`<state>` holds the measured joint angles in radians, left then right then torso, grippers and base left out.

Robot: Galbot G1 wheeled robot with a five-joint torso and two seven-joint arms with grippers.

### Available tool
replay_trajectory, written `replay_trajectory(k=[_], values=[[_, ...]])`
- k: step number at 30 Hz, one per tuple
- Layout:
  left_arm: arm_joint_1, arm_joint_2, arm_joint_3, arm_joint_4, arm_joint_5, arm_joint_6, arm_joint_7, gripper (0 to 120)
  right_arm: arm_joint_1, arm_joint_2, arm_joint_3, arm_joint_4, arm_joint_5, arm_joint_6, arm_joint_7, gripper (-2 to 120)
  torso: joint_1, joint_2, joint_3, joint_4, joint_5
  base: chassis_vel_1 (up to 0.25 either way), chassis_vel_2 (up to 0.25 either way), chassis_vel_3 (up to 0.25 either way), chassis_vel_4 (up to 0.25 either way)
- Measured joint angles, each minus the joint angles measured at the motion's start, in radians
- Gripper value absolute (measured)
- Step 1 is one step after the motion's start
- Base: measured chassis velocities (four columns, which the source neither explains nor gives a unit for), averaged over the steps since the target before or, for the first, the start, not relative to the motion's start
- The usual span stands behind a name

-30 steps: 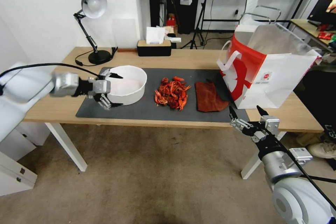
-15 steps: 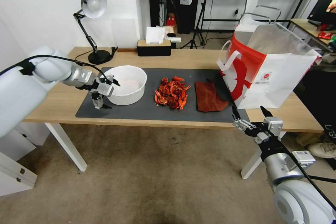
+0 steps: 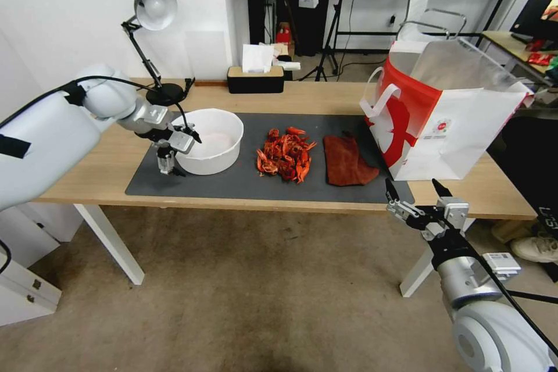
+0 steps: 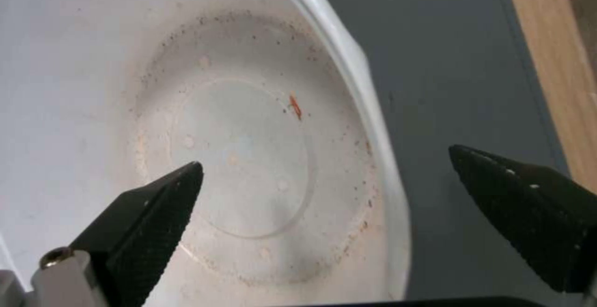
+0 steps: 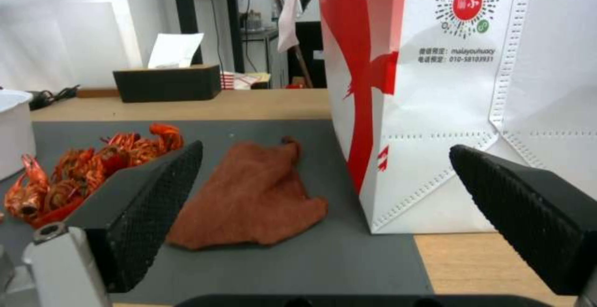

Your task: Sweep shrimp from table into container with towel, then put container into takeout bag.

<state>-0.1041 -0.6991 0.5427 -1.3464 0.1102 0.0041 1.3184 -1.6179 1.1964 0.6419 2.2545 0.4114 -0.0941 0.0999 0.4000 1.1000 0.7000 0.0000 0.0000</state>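
The left gripper (image 3: 173, 154) hung over the bowl's (image 3: 224, 154) near rim with its fingers spread wide, one inside the bowl and one outside over the dark mat (image 3: 244, 183). To take hold well, I judged it should come straight down so the thin wall sits between the pads, then close gently, since the rim looked flexible.

The right gripper (image 3: 415, 200) waited off the table's (image 3: 110, 171) front edge, fingers also wide apart. The towel (image 3: 346, 163) lay ahead of it, the shrimp (image 3: 286, 154) beyond that toward the bowl, and the bag (image 3: 459, 110) stood just beside the towel.

The left wrist view showed the bowl (image 4: 236, 157) nearly empty, with just a red scrap and specks on its floor. The right wrist view showed the towel (image 5: 252, 195) lying flat and close to the bag's (image 5: 435, 111) base.
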Motion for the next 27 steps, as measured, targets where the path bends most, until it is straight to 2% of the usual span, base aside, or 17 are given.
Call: replay_trajectory(k=[2, 5, 9, 11, 13, 15, 16, 18, 19, 21, 22, 24, 27], values=[[-0.002, -0.008, 0.003, 0.01, 0.0, 0.0, 0.0, 97, 0.001, -0.001, 0.0, -0.001, 0.0, 0.0, 0.0, 100, 0.0, 0.0, 0.0, 0.0, 0.0, 0.0, 0.0, 0.0, 0.0], [-0.002, -0.028, 0.014, 0.039, 0.002, 0.001, -0.001, 88, 0.003, -0.004, 0.001, -0.003, 0.0, 0.0, 0.005, 100, 0.0, 0.0, 0.0, 0.0, -0.0001, 0.0, 0.0, 0.0, 0.0], [-0.002, -0.034, 0.02, 0.052, 0.003, -0.006, 0.001, 81, 0.004, -0.005, 0.002, -0.004, 0.0, 0.001, 0.008, 100, 0.0, 0.0, 0.0, 0.0001, 0.0, 0.0, 0.0, 0.0, 0.0], [-0.003, -0.038, 0.024, 0.06, 0.003, -0.013, 0.008, 69, 0.004, -0.004, 0.002, -0.004, 0.0, 0.001, 0.009, 100, 0.0, 0.0, 0.0, 0.0002, -0.0001, 0.0, 0.0, 0.0, 0.0], [-0.004, -0.038, 0.024, 0.061, 0.003, -0.014, 0.008, 69, 0.004, -0.004, 0.002, -0.004, 0.0, 0.001, 0.01, 100, 0.0, 0.0, 0.0, 0.0001, -0.0001, 0.0, 0.0, 0.0, 0.0], [-0.008, -0.04, 0.029, 0.065, 0.004, -0.019, 0.014, 54, 0.003, -0.003, 0.0, -0.006, -0.002, 0.001, 0.01, 100, 0.0, 0.0, 0.0, 0.0, 0.0, 0.0, 0.0, 0.0, 0.0], [-0.008, -0.04, 0.029, 0.065, 0.004, -0.019, 0.014, 54, 0.003, -0.003, 0.0, -0.006, -0.002, 0.001, 0.01, 100, 0.0, 0.0, 0.0, 0.0, 0.0, 0.0, 0.0, 0.0, 0.0], [-0.01, -0.039, 0.032, 0.066, 0.007, -0.023, 0.019, 44, 0.003, -0.002, 0.0, -0.006, -0.003, 0.001, 0.011, 100, 0.0, 0.0, 0.0, 0.0, -0.0001, 0.0, 0.0, 0.0, 0.0], [-0.01, -0.039, 0.032, 0.066, 0.007, -0.023, 0.019, 44, 0.003, -0.002, 0.0, -0.006, -0.003, 0.001, 0.011, 100, 0.0, 0.0, 0.0, 0.0, -0.0001, 0.0, 0.0, 0.0, 0.0], [-0.01, -0.038, 0.034, 0.066, 0.008, -0.027, 0.022, 34, 0.003, -0.002, 0.0, -0.006, -0.003, 0.001, 0.012, 100, 0.0, 0.0, 0.0, 0.0001, 0.0, 0.0, 0.0, 0.0, 0.0], [-0.01, -0.038, 0.034, 0.066, 0.008, -0.027, 0.022, 34, 0.003, -0.002, 0.0, -0.006, -0.003, 0.001, 0.012, 100, 0.0, 0.0, 0.0, 0.0001, 0.0, 0.0, 0.0, 0.0, 0.0], [-0.01, -0.036, 0.034, 0.064, 0.008, -0.031, 0.022, 22, 0.001, -0.002, 0.001, -0.006, -0.006, 0.002, 0.009, 100, 0.0, 0.0, 0.0, 0.0001, -0.0001, 0.0, 0.0, 0.0, 0.0], [-0.01, -0.033, 0.034, 0.06, 0.008, -0.036, 0.022, 14, -0.001, 0.0, 0.001, -0.006, -0.012, 0.003, 0.005, 100, 0.0, 0.0, 0.0, 0.0, 0.0, 0.0, 0.0, 0.0, 0.0]])
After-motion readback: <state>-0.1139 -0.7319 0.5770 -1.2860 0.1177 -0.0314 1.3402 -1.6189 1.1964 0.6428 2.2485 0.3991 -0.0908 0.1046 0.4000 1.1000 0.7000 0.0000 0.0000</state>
